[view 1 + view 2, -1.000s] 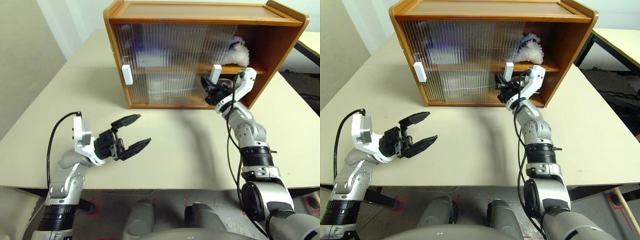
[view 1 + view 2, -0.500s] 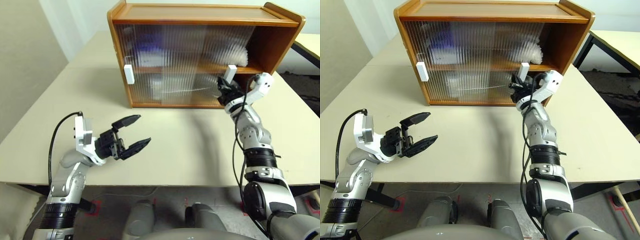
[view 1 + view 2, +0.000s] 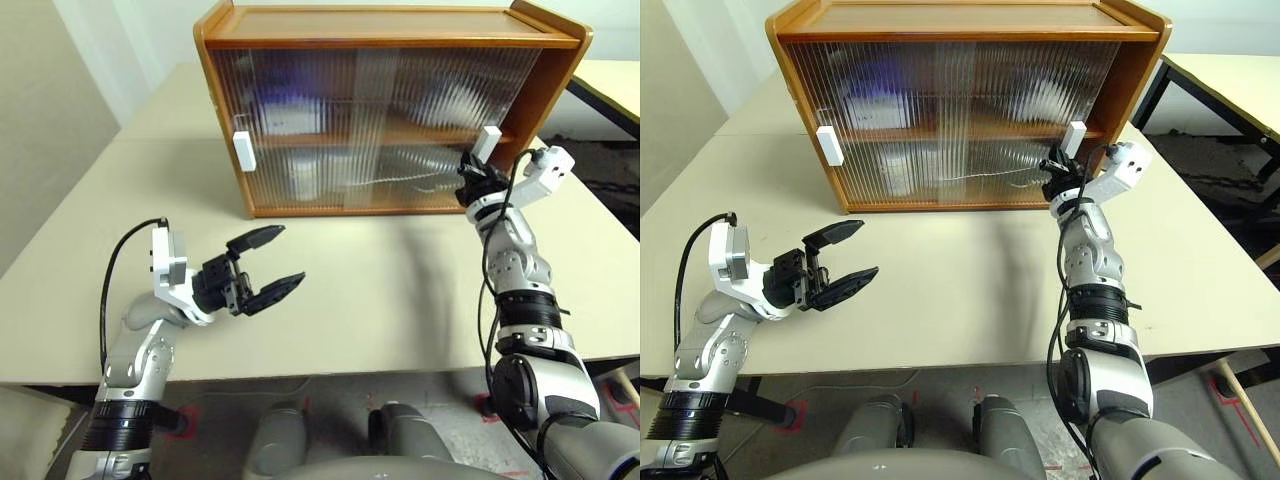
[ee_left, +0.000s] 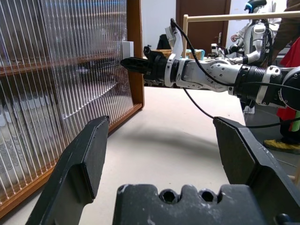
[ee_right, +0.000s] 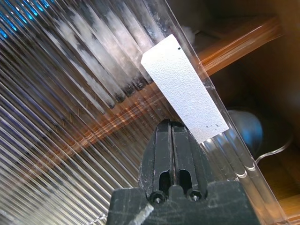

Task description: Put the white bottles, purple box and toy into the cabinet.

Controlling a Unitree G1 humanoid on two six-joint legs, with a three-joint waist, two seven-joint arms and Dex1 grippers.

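**Cabinet door nearly slid shut, things tucked inside**

Doors of ribbed see-through plastic are seen across almost the whole front of the big orange-brown wooden cabinet [image 3: 390, 100], which stands at twelve o'clock on the pale table [image 3: 380, 300]. Only a thin gap is left at the three o'clock end.

The right gripper [image 5: 171, 140] is clenched tight, with nothing held between its two black fingers. Its tip is pressed against the edge of the white rectangular handle [image 5: 183, 87] on the right sliding door [image 3: 1040, 110], at about two o'clock on the table. It looks as if the door is being pushed with the closed fingers.

The left gripper [image 3: 265, 265] is held wide open and empty above the table at about eight o'clock, well apart from the cabinet. The other white handle [image 3: 243, 151] is seen on the left sliding door, at eleven o'clock.

Behind the ribbed doors, blurry shapes can be made out: something with blue and lilac on the upper shelf at the eleven o'clock side, and pale shapes on both shelves. Which is a white bottle, the purple box or the toy cannot be told for sure.

None of these things is seen on the table, so the putting-away is judged to be done. Only the last bit of door closing seems to be left.
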